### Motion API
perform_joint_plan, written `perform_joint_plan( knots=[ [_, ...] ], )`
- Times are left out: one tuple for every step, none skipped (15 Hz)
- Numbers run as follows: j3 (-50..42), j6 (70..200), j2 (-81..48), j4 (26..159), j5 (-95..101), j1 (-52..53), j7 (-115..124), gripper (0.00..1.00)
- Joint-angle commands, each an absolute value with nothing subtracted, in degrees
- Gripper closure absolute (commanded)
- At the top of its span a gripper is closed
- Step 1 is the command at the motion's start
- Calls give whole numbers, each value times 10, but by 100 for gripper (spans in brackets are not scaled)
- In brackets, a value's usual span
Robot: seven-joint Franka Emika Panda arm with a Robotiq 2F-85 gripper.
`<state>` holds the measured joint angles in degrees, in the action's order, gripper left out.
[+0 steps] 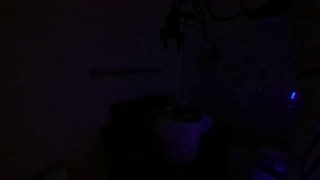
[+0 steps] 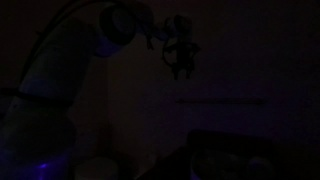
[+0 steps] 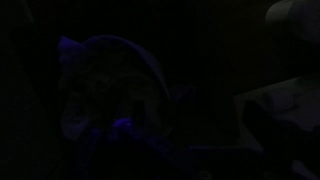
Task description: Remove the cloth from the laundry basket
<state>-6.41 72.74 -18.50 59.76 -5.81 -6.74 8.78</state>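
Observation:
The scene is very dark. The pale laundry basket stands low in the middle of an exterior view. My gripper hangs well above it, and a faint thin vertical strip runs between the two. I cannot tell whether that strip is the cloth. The gripper also shows at the end of the arm in an exterior view. In the wrist view a dim bluish rounded shape lies left of centre. The jaws are lost in the dark.
The robot's pale arm fills the left of an exterior view. A dark boxy surface lies around the basket. Pale shapes sit at the right edge of the wrist view. A small blue light glows at the right.

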Motion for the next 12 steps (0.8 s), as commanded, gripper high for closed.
perform_joint_plan(
  knots=[
    [-65,705,-318,478,-80,-103,85,0],
    [-69,700,-353,451,-86,-110,100,0],
    [-69,706,-384,433,-92,-120,112,0],
    [-69,707,-417,408,-101,-131,126,0],
    [-57,736,-443,398,-123,-142,152,0],
    [-53,758,-473,370,-143,-154,174,0],
    [-47,767,-497,354,-160,-165,192,0],
    [-42,778,-512,336,-173,-172,214,0],
    [-35,788,-527,319,-187,-181,231,0],
    [-38,809,-527,322,-204,-179,247,0],
    [-36,828,-530,315,-214,-179,266,0],
    [-36,843,-525,309,-222,-173,292,0]
  ],
)
